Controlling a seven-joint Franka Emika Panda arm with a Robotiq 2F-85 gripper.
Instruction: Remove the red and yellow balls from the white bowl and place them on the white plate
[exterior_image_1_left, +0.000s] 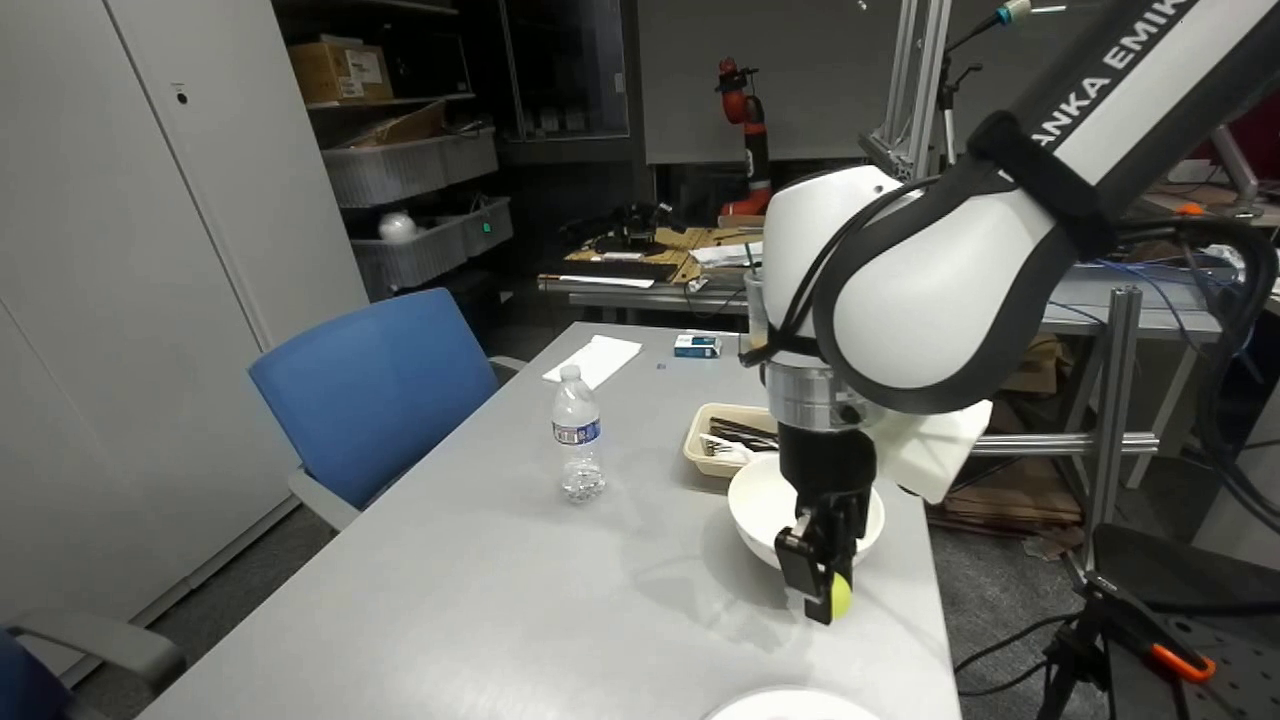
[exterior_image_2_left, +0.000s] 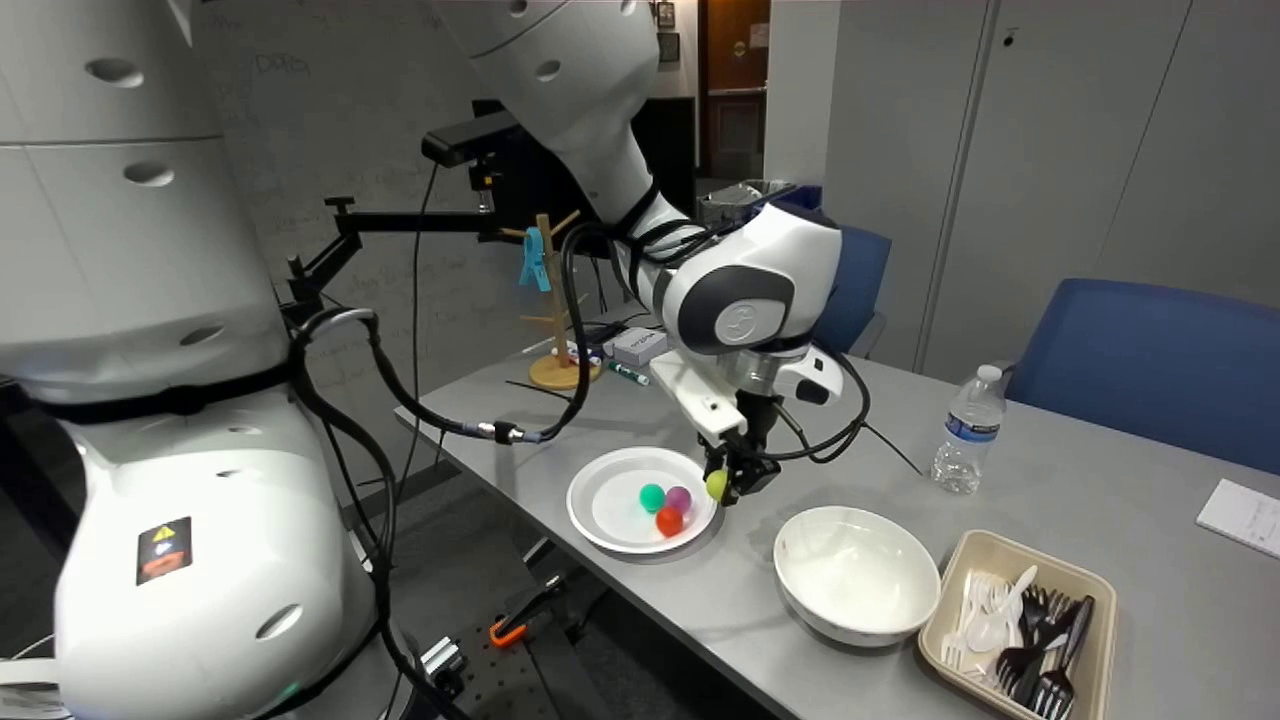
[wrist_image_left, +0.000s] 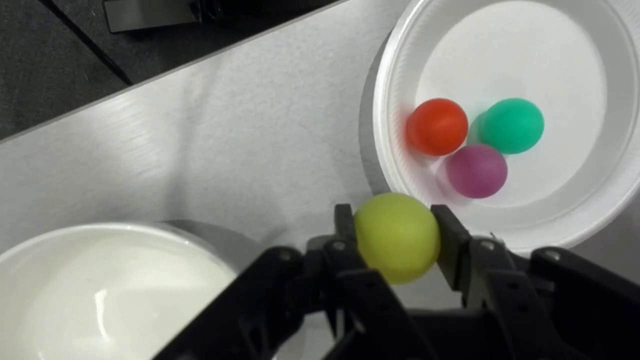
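My gripper (wrist_image_left: 394, 222) is shut on the yellow ball (wrist_image_left: 397, 245), which sits between both finger pads. The ball also shows in both exterior views, held above the table. In the wrist view the pair hangs at the rim of the white plate (wrist_image_left: 530, 50), on the side facing the bowl. The red ball (wrist_image_left: 437, 126) rests on that plate, near its rim. Deep and glossy, the white bowl (exterior_image_2_left: 858, 570) stands on the table on the gripper's other side; no ball shows inside it. Only a sliver of the plate (exterior_image_1_left: 790, 706) enters an exterior view at its bottom edge.
A green ball (wrist_image_left: 512, 125) and a purple ball (wrist_image_left: 476, 171) touch each other on the plate near the red one. Beside the bowl lies a beige tray (exterior_image_2_left: 1098, 640) of plastic cutlery. A water bottle (exterior_image_2_left: 970, 430) stands farther off. The table's edge (wrist_image_left: 175, 74) runs close by.
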